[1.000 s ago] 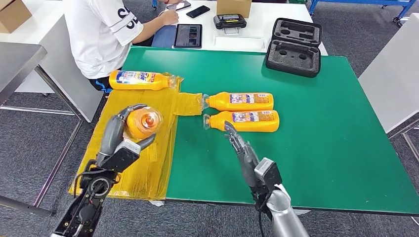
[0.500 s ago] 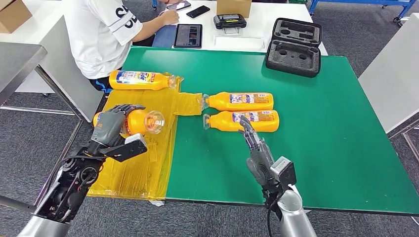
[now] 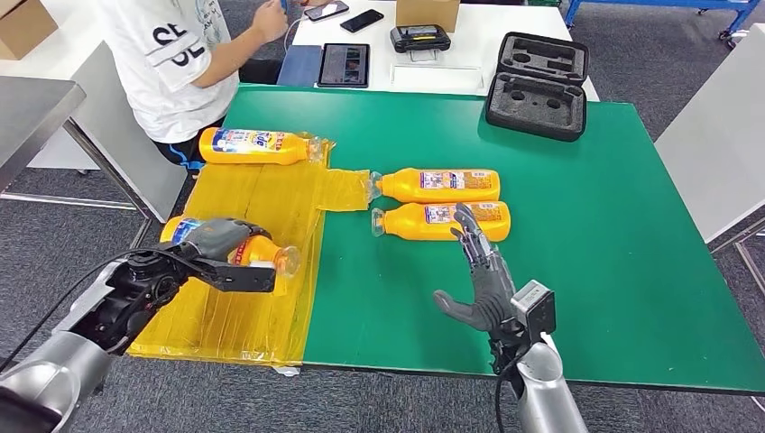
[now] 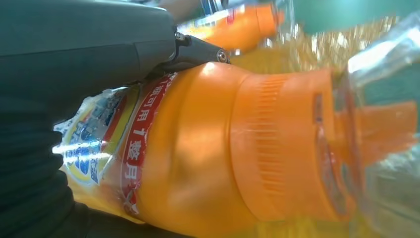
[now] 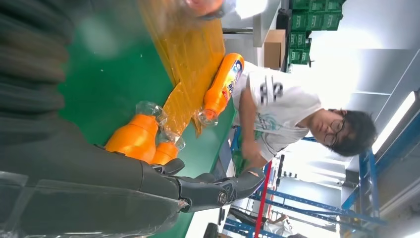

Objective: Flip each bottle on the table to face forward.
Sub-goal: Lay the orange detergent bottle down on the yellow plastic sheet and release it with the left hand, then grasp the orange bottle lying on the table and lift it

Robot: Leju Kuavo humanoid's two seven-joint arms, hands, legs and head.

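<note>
The left hand [image 3: 209, 240] grips an orange plastic bottle with a clear cap [image 3: 236, 245], lying on its side on the yellow plastic sheet [image 3: 262, 194] near the green table [image 3: 586, 234]'s left edge. A second ago this bottle pointed cap-up toward the camera; now its cap points right. The right hand [image 3: 483, 280], fingers spread and empty, has moved right and now overlaps the nearer of two orange bottles [image 3: 447, 221] at mid-table; the far bottle [image 3: 436, 185] lies just behind. Open green surface stretches to the right. A fourth bottle [image 3: 255, 145] rests by the seated person in a white shirt [image 3: 171, 63]. The left wrist view shows the held bottle's ribbed orange collar [image 4: 277, 144] and red label band close up.
</note>
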